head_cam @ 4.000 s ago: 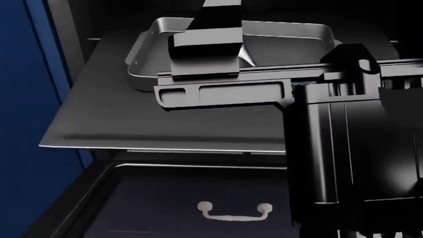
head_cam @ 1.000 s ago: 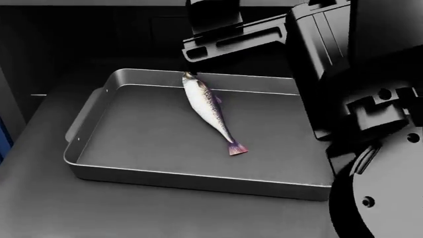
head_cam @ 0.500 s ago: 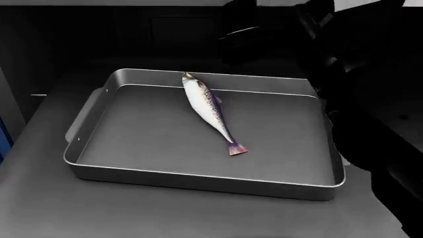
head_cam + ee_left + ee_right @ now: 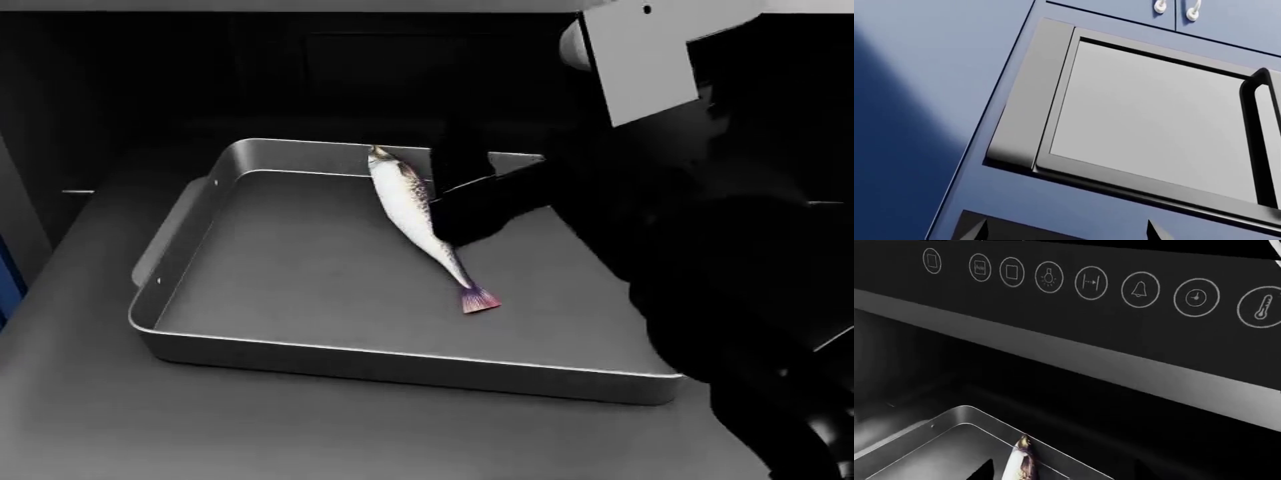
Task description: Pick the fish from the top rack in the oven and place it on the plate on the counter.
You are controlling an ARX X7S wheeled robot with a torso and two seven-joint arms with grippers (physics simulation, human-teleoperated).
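Note:
The fish [image 4: 424, 222] lies diagonally in a shiny metal tray [image 4: 334, 357], head at the tray's far rim, pink tail toward the middle. The tray sits on the dark grey top rack [image 4: 74, 400] inside the oven [image 4: 267, 70]. My right gripper [image 4: 463, 190] is open and low over the fish's front half, just to its right. In the right wrist view the fish's head [image 4: 1021, 460] shows between the spread fingertips of the right gripper [image 4: 1061, 475]. My left gripper [image 4: 1064, 232] is open and empty, facing navy cabinets. The plate and the counter are out of view.
The oven's black control panel [image 4: 1087, 282] with white icons hangs above the cavity. My right arm [image 4: 721, 260] fills the right side of the head view. A grey door panel [image 4: 1154, 120] in a black frame and white cabinet handles [image 4: 1177, 7] show in the left wrist view.
My right arm has come down from higher up toward the tray, and the gripper now sits beside the fish. The fish and the tray have not moved.

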